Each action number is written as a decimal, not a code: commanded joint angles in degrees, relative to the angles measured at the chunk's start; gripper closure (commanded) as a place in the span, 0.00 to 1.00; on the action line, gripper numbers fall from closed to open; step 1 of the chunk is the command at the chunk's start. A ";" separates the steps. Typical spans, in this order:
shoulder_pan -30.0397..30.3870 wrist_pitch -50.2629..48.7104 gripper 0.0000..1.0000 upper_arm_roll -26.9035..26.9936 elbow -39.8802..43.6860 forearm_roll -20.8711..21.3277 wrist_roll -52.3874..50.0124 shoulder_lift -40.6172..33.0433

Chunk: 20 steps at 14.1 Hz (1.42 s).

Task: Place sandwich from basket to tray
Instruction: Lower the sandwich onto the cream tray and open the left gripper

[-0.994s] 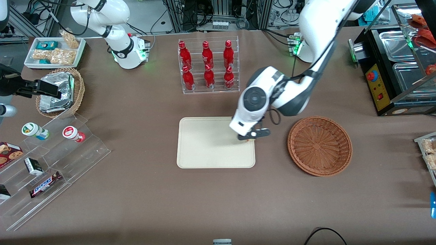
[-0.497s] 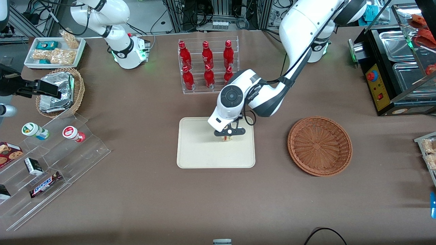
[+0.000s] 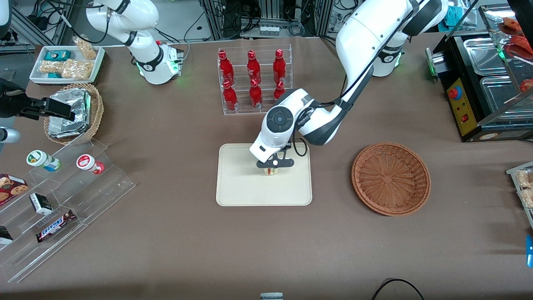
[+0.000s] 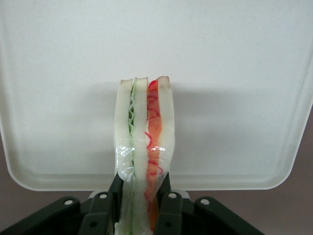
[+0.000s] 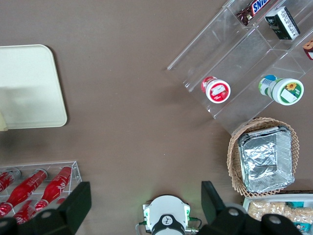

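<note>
Your tray [image 3: 241, 187] hasn't budged, the wicker basket [image 3: 390, 178] sits bare toward the working arm's end, and the gripper [image 3: 271, 170] has slid farther over the tray, lower, fingers [image 4: 164, 193] clamped on the sandwich [image 4: 145, 147].

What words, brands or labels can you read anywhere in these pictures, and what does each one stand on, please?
"SNICKERS": on the brown candy bar lying on the clear acrylic step shelf.
Red bottles in the clear rack: white script, too small to read.
Two round tubs, cookie box, small dark carton: labels unreadable.
Nothing is printed on the sandwich held by the gripper over the tray, nor on the basket.
</note>
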 commanded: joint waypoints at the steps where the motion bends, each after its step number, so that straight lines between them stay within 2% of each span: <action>1: -0.70 0.00 0.64 0.42 3.83 -0.62 0.53 2.30; 5: -0.70 0.00 0.50 0.42 6.82 -0.62 0.27 4.41; 7: -0.79 0.52 0.25 0.42 6.83 -0.53 -0.43 4.59; 8: -0.79 1.92 0.05 0.42 6.74 -0.62 -0.95 4.59; 9: -0.79 2.37 0.00 0.42 6.56 -0.18 -2.96 4.59; 12: -0.79 1.24 0.00 0.51 6.30 0.87 -5.09 3.80; 15: -0.18 -5.16 0.00 1.03 6.21 1.41 -4.66 1.26; 18: 3.76 -16.83 0.00 1.30 5.69 1.93 0.16 -4.09; 20: 8.76 -19.24 0.00 0.95 1.93 -0.25 6.22 -8.83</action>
